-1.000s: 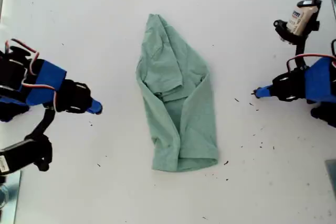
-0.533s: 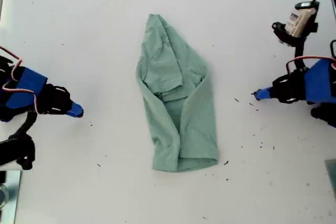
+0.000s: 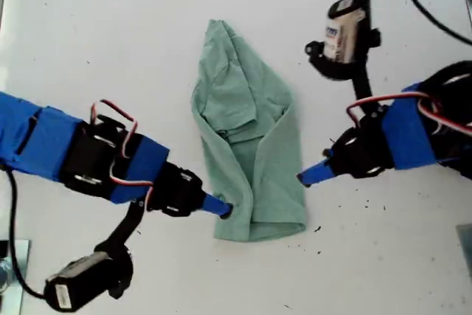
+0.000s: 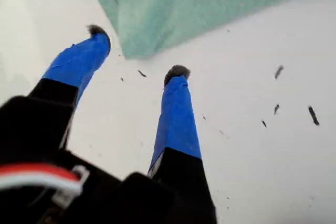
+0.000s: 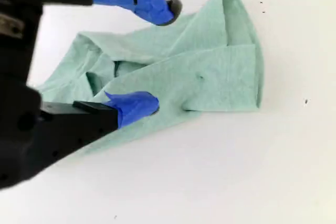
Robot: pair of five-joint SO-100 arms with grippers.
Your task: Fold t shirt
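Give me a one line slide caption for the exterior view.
My first gripper and my second gripper flank the half-folded t shirt on a white table.

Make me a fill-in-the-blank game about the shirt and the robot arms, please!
The t shirt is pale ____.
It lies on a ____ table.
The jaws of my first pincer stand ____, just short of the cloth.
Missing words: green; white; open.
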